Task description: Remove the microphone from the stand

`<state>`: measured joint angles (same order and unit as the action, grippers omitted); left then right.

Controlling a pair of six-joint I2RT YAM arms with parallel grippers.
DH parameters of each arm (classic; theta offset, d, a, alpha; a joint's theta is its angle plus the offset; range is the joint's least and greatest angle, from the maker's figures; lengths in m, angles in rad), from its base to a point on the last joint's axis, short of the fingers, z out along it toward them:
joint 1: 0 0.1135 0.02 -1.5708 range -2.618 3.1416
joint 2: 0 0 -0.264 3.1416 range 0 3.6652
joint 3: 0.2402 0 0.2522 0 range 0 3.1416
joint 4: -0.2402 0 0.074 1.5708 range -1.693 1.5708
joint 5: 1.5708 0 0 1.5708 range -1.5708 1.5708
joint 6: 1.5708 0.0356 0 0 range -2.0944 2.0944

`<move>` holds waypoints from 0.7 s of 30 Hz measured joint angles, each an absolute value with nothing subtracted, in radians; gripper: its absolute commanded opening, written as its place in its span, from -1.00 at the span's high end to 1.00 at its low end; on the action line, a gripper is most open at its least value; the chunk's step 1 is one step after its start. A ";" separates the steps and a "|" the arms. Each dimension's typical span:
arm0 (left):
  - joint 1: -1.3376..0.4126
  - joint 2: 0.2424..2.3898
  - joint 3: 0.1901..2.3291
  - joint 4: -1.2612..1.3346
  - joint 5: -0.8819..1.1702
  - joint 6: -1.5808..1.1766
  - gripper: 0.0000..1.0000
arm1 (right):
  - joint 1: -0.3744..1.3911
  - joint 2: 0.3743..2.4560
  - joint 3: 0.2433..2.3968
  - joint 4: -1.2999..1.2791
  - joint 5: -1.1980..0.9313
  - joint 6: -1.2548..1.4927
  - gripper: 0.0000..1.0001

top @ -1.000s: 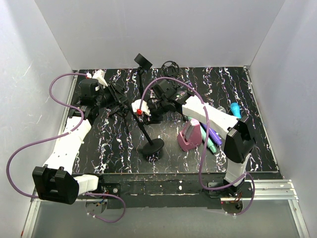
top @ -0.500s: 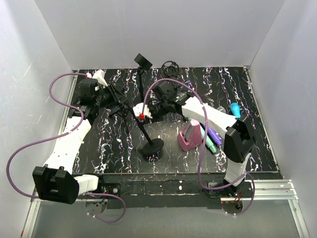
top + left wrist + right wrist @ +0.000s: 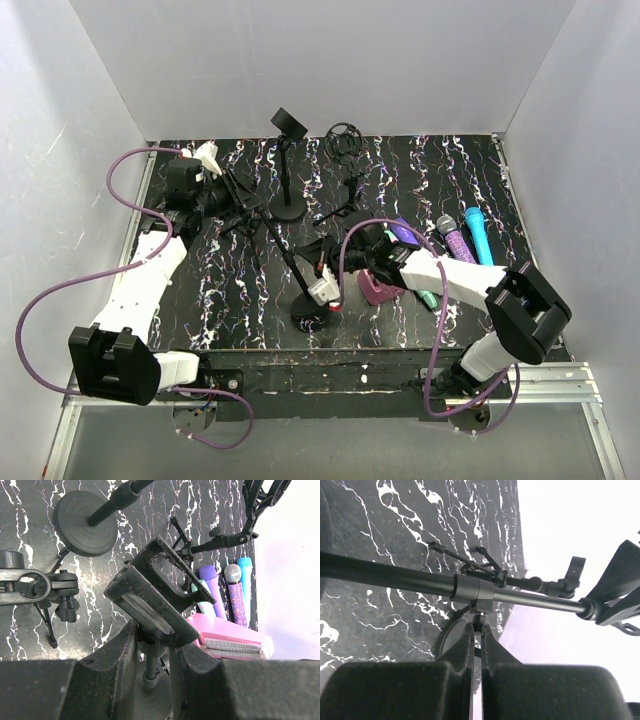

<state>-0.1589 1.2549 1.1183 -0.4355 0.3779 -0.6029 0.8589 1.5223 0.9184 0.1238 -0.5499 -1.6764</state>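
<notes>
A black microphone stand leans from its round base (image 3: 312,308) up and left to its clip. My left gripper (image 3: 238,197) is shut on the stem just under that clip (image 3: 160,595), which looks empty in the left wrist view; my left gripper (image 3: 152,630) shows there with the pole between its fingers. My right gripper (image 3: 325,290) is by the collar partway up the pole. In the right wrist view it (image 3: 477,627) is shut just short of a small knob (image 3: 479,621) under the collar of the pole (image 3: 395,575). Several microphones lie at the right: purple (image 3: 403,234), sparkly (image 3: 450,240), blue (image 3: 478,232).
A second stand with a round base (image 3: 287,210) and a tripod stand with a shock mount (image 3: 345,135) are at the back. A pink case (image 3: 378,288) lies right of the stand base, with a teal microphone (image 3: 428,298) beside it. White walls close in three sides.
My right arm has swung round, its gripper turning nearly in place by the pole. The microphones at the right have come into view. My left gripper has stayed put.
</notes>
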 measured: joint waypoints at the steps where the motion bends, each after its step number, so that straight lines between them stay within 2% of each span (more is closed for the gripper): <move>1: -0.159 1.257 1.118 -0.434 0.379 -0.605 1.00 | 0.859 1.519 0.896 0.158 -0.546 -1.702 0.66; 3: -0.159 1.259 1.118 -0.433 0.383 -0.607 1.00 | 0.859 1.511 0.872 0.184 -0.540 -1.729 0.52; 7: -0.161 1.266 1.118 -0.433 0.394 -0.613 1.00 | 0.860 1.469 0.856 0.131 -0.524 -1.728 0.37; 14: -0.159 1.268 1.118 -0.416 0.393 -0.616 1.00 | 0.836 1.391 0.892 -0.138 -0.527 -1.532 0.25; 16: -0.159 1.268 1.118 -0.412 0.395 -0.613 1.00 | 0.825 1.425 0.992 -0.262 -0.534 -1.425 0.16; 21: -0.159 1.268 1.118 -0.408 0.410 -0.605 1.00 | 0.784 1.620 1.405 -0.526 -0.594 -1.132 -0.08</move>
<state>-0.1589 1.2682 1.1183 -0.4080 0.4103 -0.6048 0.7837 1.6196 1.4052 -0.5262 -0.5941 -1.1316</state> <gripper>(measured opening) 0.221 0.484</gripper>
